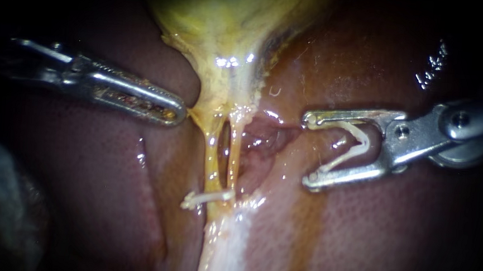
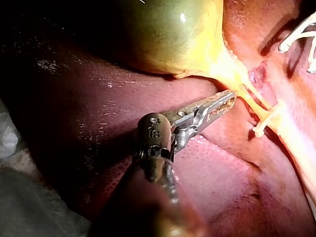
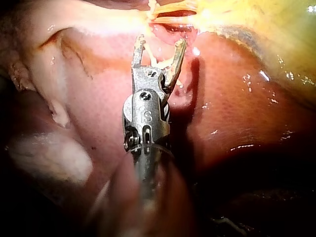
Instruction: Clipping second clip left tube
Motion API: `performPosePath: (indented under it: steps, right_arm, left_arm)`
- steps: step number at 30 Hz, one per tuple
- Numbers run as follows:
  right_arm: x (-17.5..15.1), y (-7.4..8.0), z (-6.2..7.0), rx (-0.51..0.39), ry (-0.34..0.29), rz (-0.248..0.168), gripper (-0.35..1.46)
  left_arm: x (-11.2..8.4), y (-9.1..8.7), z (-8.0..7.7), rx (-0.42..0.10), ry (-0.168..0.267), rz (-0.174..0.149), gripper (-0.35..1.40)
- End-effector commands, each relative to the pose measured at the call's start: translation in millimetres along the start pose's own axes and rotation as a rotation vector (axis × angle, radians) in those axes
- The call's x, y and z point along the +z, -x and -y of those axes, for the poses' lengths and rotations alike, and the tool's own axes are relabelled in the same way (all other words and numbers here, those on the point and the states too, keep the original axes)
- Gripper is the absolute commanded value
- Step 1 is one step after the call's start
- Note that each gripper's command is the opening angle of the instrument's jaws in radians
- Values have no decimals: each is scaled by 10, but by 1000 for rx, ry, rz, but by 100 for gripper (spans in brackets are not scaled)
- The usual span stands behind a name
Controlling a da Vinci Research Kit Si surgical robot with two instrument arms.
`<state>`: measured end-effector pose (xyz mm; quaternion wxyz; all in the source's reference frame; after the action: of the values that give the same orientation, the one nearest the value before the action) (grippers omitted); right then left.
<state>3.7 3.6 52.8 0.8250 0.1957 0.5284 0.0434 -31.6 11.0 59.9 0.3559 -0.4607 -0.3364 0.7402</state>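
Note:
The yellow-green gallbladder [image 1: 226, 22] narrows downward into two thin tubes, the left tube [image 1: 212, 159] and the right tube [image 1: 233, 157]. A white clip [image 1: 207, 198] lies across their lower end. My left instrument [image 1: 180, 114] has its jaws together, pinching the edge of the gallbladder's neck, as the left wrist view [image 2: 231, 98] also shows. My right instrument [image 1: 309, 151] stands right of the tubes, apart from them. Its jaws are spread wide with a white V-shaped clip [image 1: 355, 145] seated between them and touching both. In the right wrist view it [image 3: 159, 45] points at the tubes [image 3: 173, 19].
Reddish-brown liver [image 1: 392, 234] surrounds the tubes on both sides. A raw pink pocket [image 1: 261, 139] lies just right of the right tube. Pale cloth [image 2: 19, 197] lies beside the liver behind my left instrument.

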Motion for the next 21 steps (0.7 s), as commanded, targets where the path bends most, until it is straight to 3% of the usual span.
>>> performPosePath:
  steps: [1,6,16,21]
  right_arm:
    - [0,0,0,0,0,3,50]
    - [0,0,0,0,0,3,50]
    - [0,0,0,0,0,3,50]
    - [5,-5,2,2,-4,3,50]
  left_arm:
    - [0,0,0,0,0,0,-35]
    - [-9,-3,-4,-2,6,2,-35]
    - [-65,-31,-21,-28,-13,-8,-35]
    - [-72,-32,-23,-24,-16,-13,-35]
